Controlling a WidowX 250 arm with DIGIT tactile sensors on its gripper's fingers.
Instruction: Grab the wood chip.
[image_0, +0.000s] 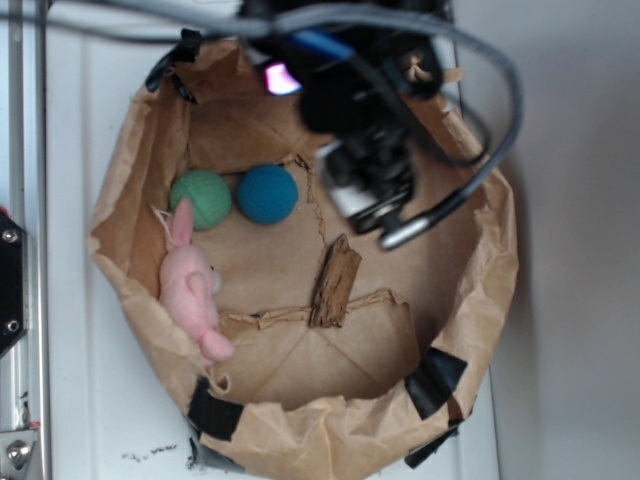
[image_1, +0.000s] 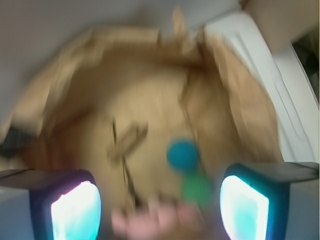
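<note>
The wood chip is a rough dark-brown strip lying on the brown paper floor of the bin, right of the pink toy. The blurred wrist view shows the wood chip as a brown streak left of centre. My gripper hangs above the bin's back right part, up and to the right of the chip, apart from it. In the wrist view the gripper is open, its two glowing pads far apart with nothing between them.
A green yarn ball and a blue yarn ball sit at the back left of the crumpled paper bin. A pink plush rabbit lies along the left wall. Black cables loop over the right rim.
</note>
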